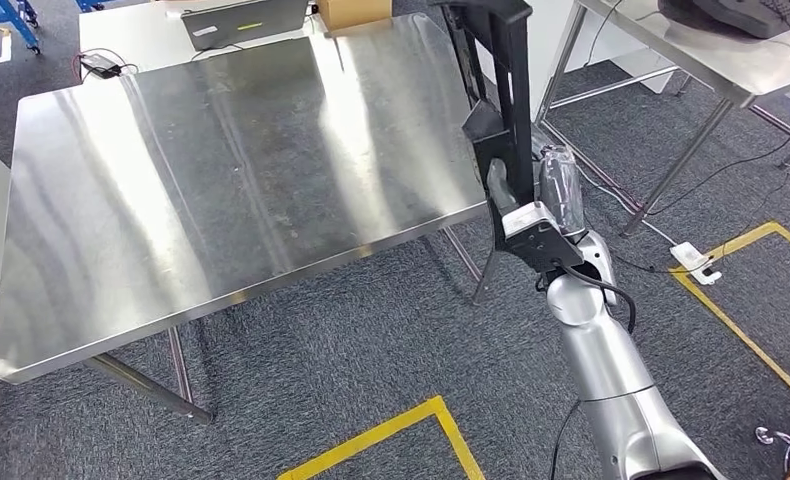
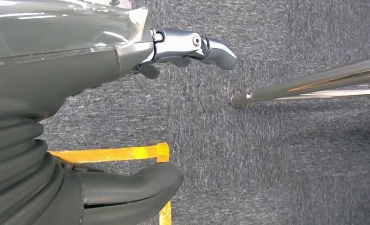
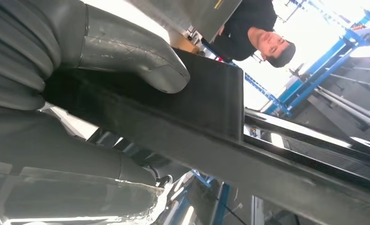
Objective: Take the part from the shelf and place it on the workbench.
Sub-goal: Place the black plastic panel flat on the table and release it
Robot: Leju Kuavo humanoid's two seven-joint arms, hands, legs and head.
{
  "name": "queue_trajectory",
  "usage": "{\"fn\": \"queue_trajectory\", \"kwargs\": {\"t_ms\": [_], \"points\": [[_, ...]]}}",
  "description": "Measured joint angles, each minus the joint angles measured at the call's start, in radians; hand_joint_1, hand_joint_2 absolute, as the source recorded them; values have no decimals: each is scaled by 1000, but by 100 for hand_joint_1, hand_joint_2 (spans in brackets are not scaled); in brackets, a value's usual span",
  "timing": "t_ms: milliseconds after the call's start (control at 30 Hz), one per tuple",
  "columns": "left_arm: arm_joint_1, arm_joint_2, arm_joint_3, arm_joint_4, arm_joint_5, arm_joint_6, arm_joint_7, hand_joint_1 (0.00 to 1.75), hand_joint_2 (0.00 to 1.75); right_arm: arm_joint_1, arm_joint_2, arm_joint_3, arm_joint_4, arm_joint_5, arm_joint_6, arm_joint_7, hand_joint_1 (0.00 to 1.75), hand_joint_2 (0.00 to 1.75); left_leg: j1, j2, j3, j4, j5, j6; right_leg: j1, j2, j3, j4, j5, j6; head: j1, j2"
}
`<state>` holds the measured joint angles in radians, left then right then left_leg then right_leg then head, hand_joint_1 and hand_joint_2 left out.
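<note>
My right hand [image 1: 531, 215] grips a long black part [image 1: 506, 90] and holds it upright just off the right edge of the steel workbench [image 1: 221, 180]. In the right wrist view the thumb [image 3: 131, 51] presses on the flat black part [image 3: 206, 112], which runs across the picture. My left hand [image 2: 127, 56] hangs over the grey carpet, fingers apart, with nothing in it.
A laptop [image 1: 243, 20], a cardboard box [image 1: 353, 10] and a cable lie at the workbench's far edge. A second steel table [image 1: 711, 55] stands to the right. Yellow floor tape [image 1: 391, 435] marks the carpet. A person [image 3: 253, 33] stands beyond the part.
</note>
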<state>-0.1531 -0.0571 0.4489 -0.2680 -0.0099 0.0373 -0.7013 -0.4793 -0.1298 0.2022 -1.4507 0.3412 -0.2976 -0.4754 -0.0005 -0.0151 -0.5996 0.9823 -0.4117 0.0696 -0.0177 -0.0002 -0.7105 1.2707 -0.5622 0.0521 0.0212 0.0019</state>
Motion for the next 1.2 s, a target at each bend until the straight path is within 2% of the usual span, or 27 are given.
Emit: {"fn": "queue_trajectory", "kwargs": {"t_ms": [33,67,100,133,167,233,300,367,433,467,500,533,600,633,667,733,800,833,867,933,967,1000,1033,1100,1133,1167,1200], "points": [[0,-1,0,0,0,0,0,0,175,1,0,0,0,0,0,0,175,175,0,-3,5,2,-5,-3,-2,0,10,-47,35,11,0,0],[0,-2,0,0,0,0,0,0,175,1,0,0,0,0,0,0,175,175,0,-6,9,6,-12,-7,-4,0,35,-120,78,22,0,0],[0,-3,0,0,-1,0,0,0,175,0,-1,0,0,0,0,0,175,175,-2,-8,12,13,-21,-12,-4,0,61,-188,113,26,0,0],[0,-3,-1,0,-1,0,1,0,175,0,-1,0,0,0,0,0,175,175,-4,-10,12,20,-28,-18,-5,1,81,-237,136,23,0,0],[0,-3,-1,0,-1,0,1,0,175,0,-1,0,0,0,0,1,175,175,-6,-11,10,24,-34,-23,-4,1,92,-263,146,16,0,0],[0,-3,-1,0,-2,0,2,0,175,0,-1,0,-1,0,0,3,175,175,-6,-11,9,25,-38,-31,-4,2,95,-267,145,-4,0,0],[-1,-3,-2,0,-2,-1,2,0,175,-2,-1,1,-1,1,0,4,175,175,-2,-7,2,42,-53,-42,-9,1,101,-272,145,-18,-2,0],[-2,-2,-3,0,-2,-1,2,0,175,-5,-1,1,-1,1,0,4,175,175,5,0,-41,131,-99,-55,-14,1,110,-276,141,-30,-4,0],[-1,-1,-3,0,-2,-1,2,0,175,-5,-1,1,-1,1,0,4,175,175,12,6,-114,265,-151,-66,-14,0,114,-275,137,-36,-6,0],[0,-1,-3,0,-2,-1,2,0,175,-5,-1,2,-1,1,0,4,175,175,15,8,-142,306,-157,-70,-14,0,116,-275,135,-36,-6,0],[0,-1,-4,0,-2,-1,2,0,175,-5,-1,2,-1,1,1,5,175,175,18,10,-152,310,-143,-72,-15,0,118,-275,133,-36,-6,0],[1,0,-4,0,-2,-1,2,0,175,-5,-1,3,-1,1,1,5,175,175,20,11,-141,274,-112,-72,-16,1,121,-275,131,-33,-6,0],[0,1,-3,0,-1,1,2,0,175,-8,-1,3,-1,1,3,6,175,175,23,14,-79,137,-39,-70,-16,1,130,-275,124,-25,-6,0],[-1,1,-3,0,-1,1,2,0,175,-12,-2,3,-1,0,4,7,175,175,21,15,-51,81,-20,-67,-14,1,132,-275,121,-20,-6,0],[-1,1,-3,0,0,2,2,0,175,-18,-2,4,0,0,6,8,175,175,18,15,-34,47,-14,-63,-12,1,133,-275,119,-14,-6,0],[-1,1,-3,0,0,2,2,0,175,-29,-2,5,1,1,8,11,175,175,10,12,-27,35,-22,-51,-8,1,133,-278,116,-1,-6,0],[0,1,-3,0,1,0,2,0,175,-40,-5,6,2,6,12,17,175,175,8,10,-16,27,-18,-33,-8,0,129,-269,108,10,-5,0],[0,1,-3,0,1,-1,2,0,175,-47,-8,7,3,13,13,24,175,175,7,10,-10,22,-16,-24,-7,-1,115,-240,94,11,-5,0],[0,2,-3,0,1,-2,2,0,175,-55,-12,8,4,21,14,33,175,175,7,10,-5,18,-15,-16,-7,-1,88,-188,71,7,-4,0],[1,3,-3,0,1,-4,2,0,175,-76,-23,9,7,42,21,66,175,175,2,8,-4,18,-18,-7,-6,0,11,-46,19,-1,-2,0],[2,3,-3,0,0,-5,2,0,175,-89,-30,10,9,52,29,88,175,175,0,7,-3,18,-19,-5,-5,0,-22,7,6,-1,-2,0],[3,2,-3,1,0,-6,2,0,175,-105,-38,12,10,61,42,112,175,175,-3,6,-1,19,-21,-3,-4,0,-38,26,8,4,-2,0],[4,1,-3,1,-1,-9,2,0,175,-124,-48,14,12,71,58,139,175,175,-6,4,2,19,-23,-1,-2,0,-31,3,28,10,-2,0],[5,-2,-3,2,-3,-14,2,0,175,-176,-71,19,20,87,96,188,175,175,-11,0,8,22,-30,-2,0,0,29,-140,96,19,-2,0],[4,-4,-4,2,-5,-17,2,0,175,-210,-85,23,30,97,119,212,175,175,-15,-2,9,25,-34,-5,3,0,61,-206,125,18,-2,0],[4,-4,-5,2,-8,-18,3,0,175,-246,-98,28,47,107,141,235,175,175,-18,-4,9,28,-38,-7,4,0,81,-250,142,13,-3,0],[3,-5,-7,2,-11,-19,5,0,175,-284,-111,33,69,115,163,257,175,175,-20,-5,7,30,-41,-10,6,1,89,-267,148,7,-3,0]]}}
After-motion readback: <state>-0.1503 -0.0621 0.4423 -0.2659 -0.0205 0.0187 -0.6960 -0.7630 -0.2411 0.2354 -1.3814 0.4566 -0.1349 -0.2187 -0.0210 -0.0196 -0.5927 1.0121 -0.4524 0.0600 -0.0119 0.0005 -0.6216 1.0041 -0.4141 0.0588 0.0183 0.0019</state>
